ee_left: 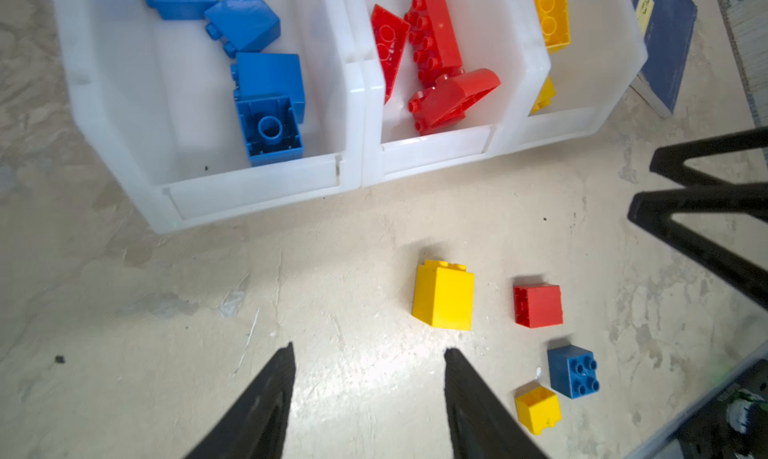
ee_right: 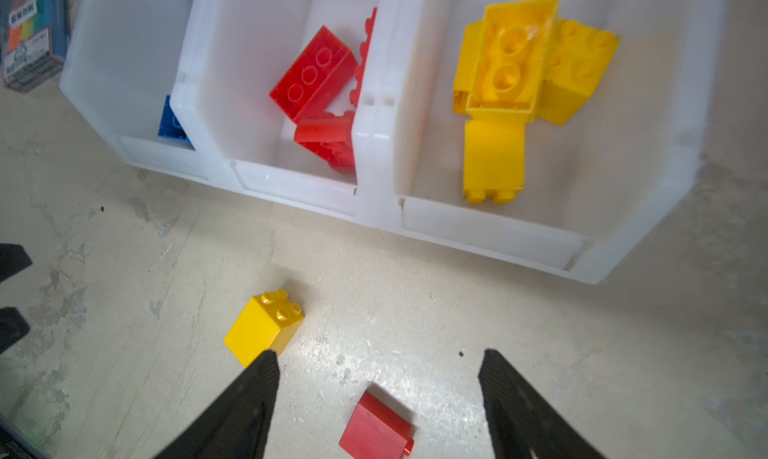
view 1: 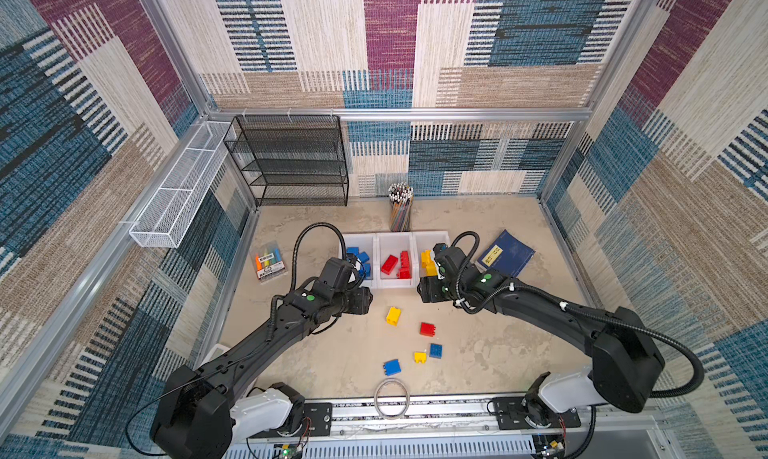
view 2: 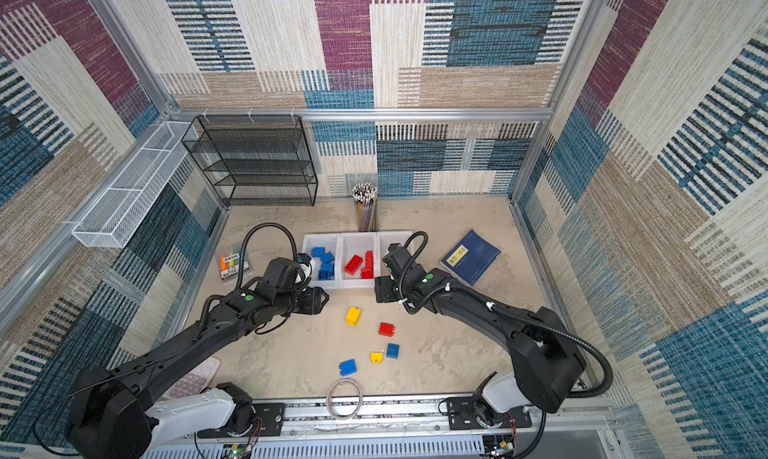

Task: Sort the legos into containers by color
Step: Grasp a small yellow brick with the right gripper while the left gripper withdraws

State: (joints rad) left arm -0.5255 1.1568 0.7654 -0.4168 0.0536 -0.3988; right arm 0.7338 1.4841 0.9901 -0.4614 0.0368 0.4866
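Note:
Three white containers stand in a row: the left one [view 1: 360,240] holds blue legos [ee_left: 270,87], the middle one [view 1: 395,241] red legos [ee_left: 436,41], the right one [ee_right: 490,228] yellow legos [ee_right: 511,62]. Loose on the table lie a yellow brick [view 1: 393,315], a red brick [view 1: 427,329], a blue brick [view 1: 435,350], a small yellow brick [view 1: 420,357] and another blue brick [view 1: 391,366]. My left gripper [ee_left: 370,349] hovers open and empty before the left container. My right gripper [ee_right: 379,353] hangs open above the red brick [ee_right: 376,430], holding nothing.
A black mesh rack [view 1: 291,161] and a white wire basket [view 1: 178,195] stand at the back left. A pencil cup [view 1: 401,209] is behind the containers, a blue book [view 1: 505,255] to their right, a highlighter pack [view 1: 269,262] to their left. A wire coil [view 1: 391,398] lies at the front edge.

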